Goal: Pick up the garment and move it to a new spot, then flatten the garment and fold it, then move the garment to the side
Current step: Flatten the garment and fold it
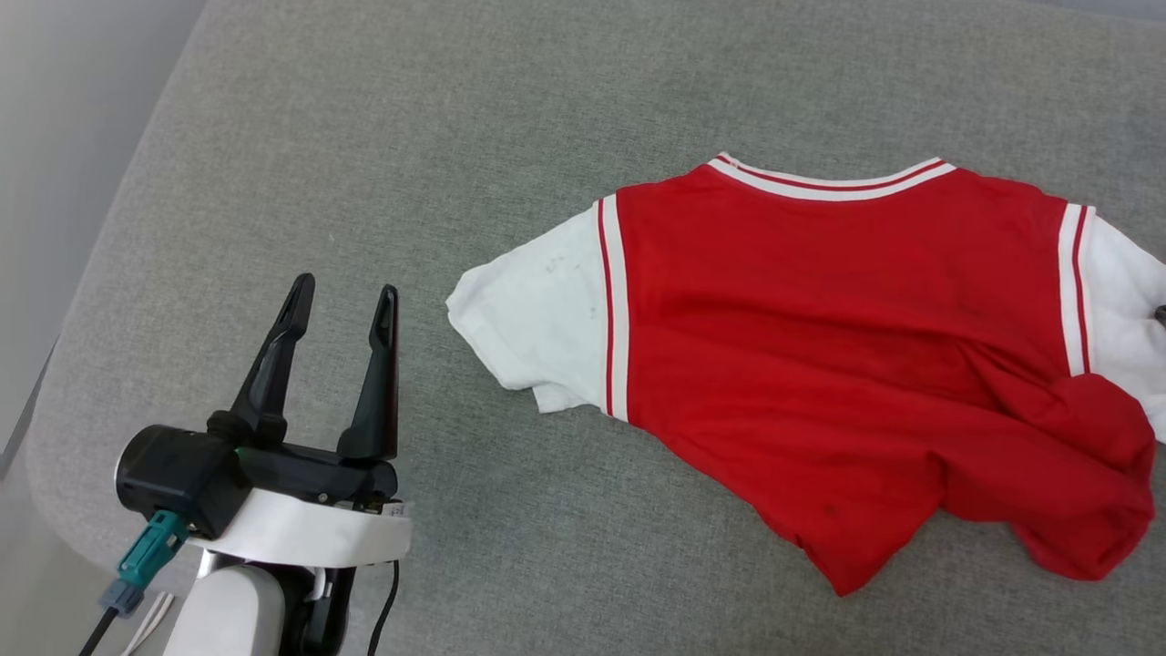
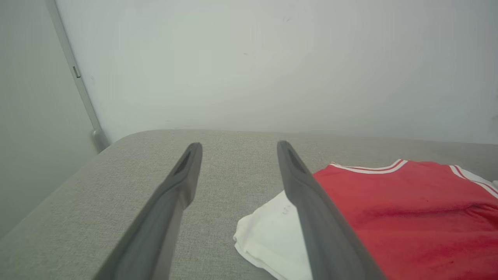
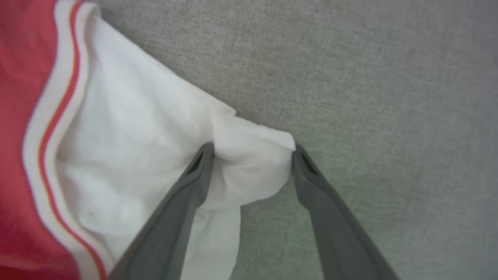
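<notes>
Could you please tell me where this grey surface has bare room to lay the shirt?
Bare: the grey surface left of the garment, from its white sleeve to the edge, save the open left gripper over it; the strip beyond the neckline. Crowded: the right, where the hem bunches and the open right gripper straddles the other sleeve.

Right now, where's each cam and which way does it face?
Head view: on the head, facing down at the grey surface and garment; left gripper, lower left.
Left wrist view: on the left arm, facing along its fingers toward the wall.
Right wrist view: on the right arm, facing down; right gripper open astride the white sleeve.
Shared: the garment, in all three.
</notes>
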Robot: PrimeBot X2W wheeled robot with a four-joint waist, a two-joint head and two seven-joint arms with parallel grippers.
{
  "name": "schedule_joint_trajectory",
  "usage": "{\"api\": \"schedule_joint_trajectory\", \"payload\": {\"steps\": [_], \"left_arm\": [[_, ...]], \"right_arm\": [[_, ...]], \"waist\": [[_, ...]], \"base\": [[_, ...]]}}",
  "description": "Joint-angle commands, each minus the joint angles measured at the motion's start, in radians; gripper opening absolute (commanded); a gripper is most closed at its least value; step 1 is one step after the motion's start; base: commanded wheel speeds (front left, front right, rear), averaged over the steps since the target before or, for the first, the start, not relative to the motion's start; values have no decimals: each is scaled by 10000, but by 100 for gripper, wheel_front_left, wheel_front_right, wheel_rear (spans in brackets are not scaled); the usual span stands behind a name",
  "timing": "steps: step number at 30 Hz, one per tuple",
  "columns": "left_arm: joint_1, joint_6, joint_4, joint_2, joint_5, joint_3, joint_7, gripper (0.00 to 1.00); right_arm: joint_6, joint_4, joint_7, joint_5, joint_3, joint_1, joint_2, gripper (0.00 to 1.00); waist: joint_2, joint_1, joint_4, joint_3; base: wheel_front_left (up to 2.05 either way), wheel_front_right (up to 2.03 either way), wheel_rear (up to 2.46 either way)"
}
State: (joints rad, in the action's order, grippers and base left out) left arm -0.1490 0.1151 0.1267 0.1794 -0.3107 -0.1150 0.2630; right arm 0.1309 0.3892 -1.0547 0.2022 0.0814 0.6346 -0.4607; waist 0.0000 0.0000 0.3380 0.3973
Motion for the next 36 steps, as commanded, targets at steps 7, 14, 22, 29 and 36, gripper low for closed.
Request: {"api": "schedule_joint_trajectory", "payload": {"steps": [7,14,22,29,36], "left_arm": [[6,106,-114,-56,62,241,25,100],[103,138,-569,389,-80,411,25,100],[-539,146,-1304,1907,-1263,154,-1827,100],[-1832,139,-1567,3811,-3600,-1016,-4923,100],[-3462,133,-2169,5264,-5977,-2125,-8060,100]], "right_arm": [[23,804,283,579,-748,-1023,418,3],[4,675,1119,843,-794,-1133,-10,0],[-3,-827,1687,1572,-1100,-1631,-331,0],[-3,-2069,1605,1839,-1457,-1520,-110,0],[-3,-2521,1374,2112,-1531,-1127,295,0]], "waist": [[0,0,60,35],[0,0,-413,-495],[0,0,-1369,-1008],[0,0,-2110,-687],[0,0,-2520,-90]], "base": [[0,0,0],[0,0,0],[0,0,0],[0,0,0],[0,0,0]]}}
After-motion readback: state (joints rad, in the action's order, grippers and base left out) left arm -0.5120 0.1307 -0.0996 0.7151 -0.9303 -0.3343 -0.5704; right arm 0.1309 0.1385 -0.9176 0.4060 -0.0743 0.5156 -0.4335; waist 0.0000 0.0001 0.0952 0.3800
